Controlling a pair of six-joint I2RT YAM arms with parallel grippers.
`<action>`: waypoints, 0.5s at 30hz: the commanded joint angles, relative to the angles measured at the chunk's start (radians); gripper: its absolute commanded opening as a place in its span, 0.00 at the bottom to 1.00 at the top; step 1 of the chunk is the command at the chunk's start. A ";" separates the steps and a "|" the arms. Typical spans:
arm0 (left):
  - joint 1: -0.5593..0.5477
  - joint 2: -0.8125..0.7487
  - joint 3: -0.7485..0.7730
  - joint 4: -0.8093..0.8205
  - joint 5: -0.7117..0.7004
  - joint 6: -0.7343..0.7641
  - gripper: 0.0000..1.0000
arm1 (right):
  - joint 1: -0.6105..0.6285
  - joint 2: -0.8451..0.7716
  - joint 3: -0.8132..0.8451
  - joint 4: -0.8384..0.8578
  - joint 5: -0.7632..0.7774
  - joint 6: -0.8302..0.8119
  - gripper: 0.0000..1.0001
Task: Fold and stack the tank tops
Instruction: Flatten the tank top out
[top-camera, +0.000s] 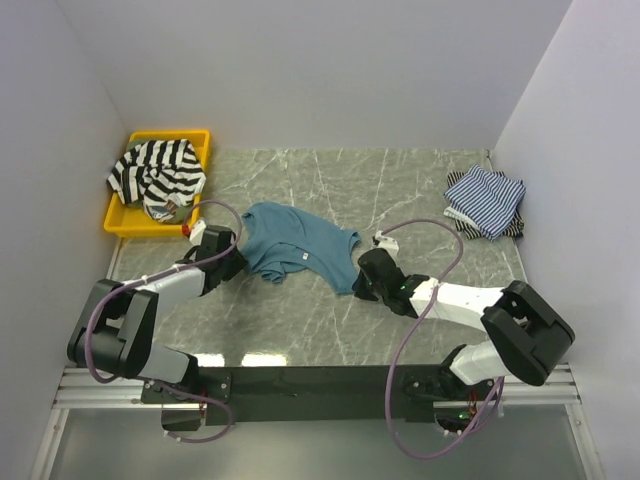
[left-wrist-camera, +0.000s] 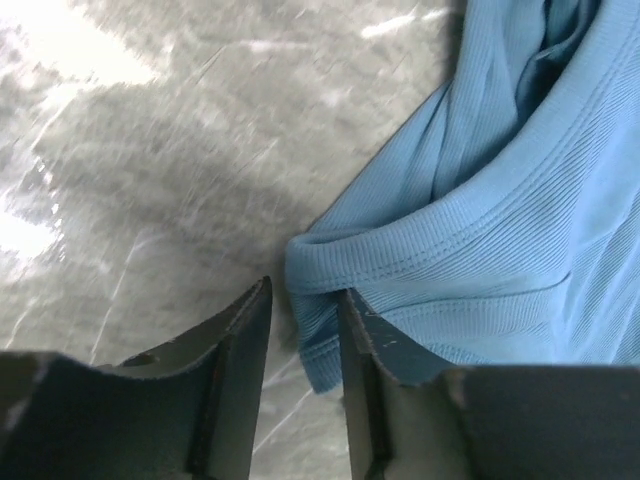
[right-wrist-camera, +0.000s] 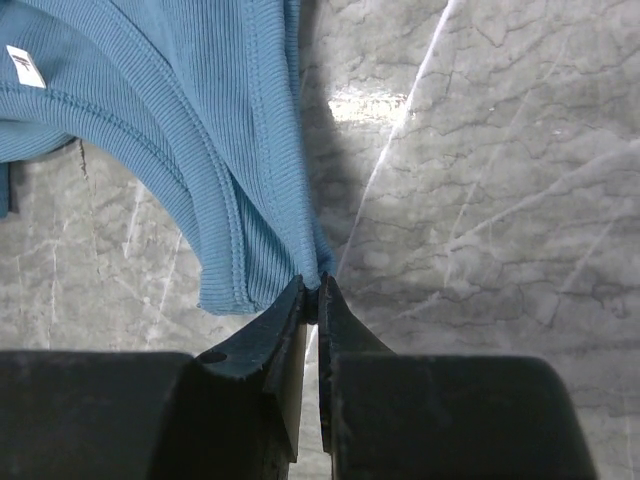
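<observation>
Teal tank top (top-camera: 295, 245): lies rumpled at mid-table between both arms, so each can take an end
Right gripper (right-wrist-camera: 312, 295): fingers pressed together, pinching the top's hem corner, probably to pull it flat
Left gripper (left-wrist-camera: 305, 300): jaws apart, straddling the opposite ribbed edge, not clamped
Black-and-white striped tank top (top-camera: 158, 172): heaped in the yellow tray (top-camera: 130, 228)
Blue-striped tank tops (top-camera: 485, 200): piled far right

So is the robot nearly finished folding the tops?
Not nearly. The blue-striped tops sit piled at far right, possibly done. In hand: the right gripper pinches the teal tank top by one edge, and the open left gripper straddles another edge. It lies unfolded. The black-and-white striped top waits crumpled in the yellow tray.
</observation>
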 joint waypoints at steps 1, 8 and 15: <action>0.005 0.024 0.028 0.061 -0.015 -0.004 0.38 | 0.007 -0.051 0.033 -0.024 0.045 -0.010 0.00; 0.007 0.018 0.050 0.054 -0.014 0.002 0.13 | 0.004 -0.172 0.075 -0.126 0.079 -0.035 0.00; 0.008 -0.130 0.086 -0.047 -0.002 0.019 0.01 | 0.003 -0.299 0.153 -0.227 0.113 -0.078 0.00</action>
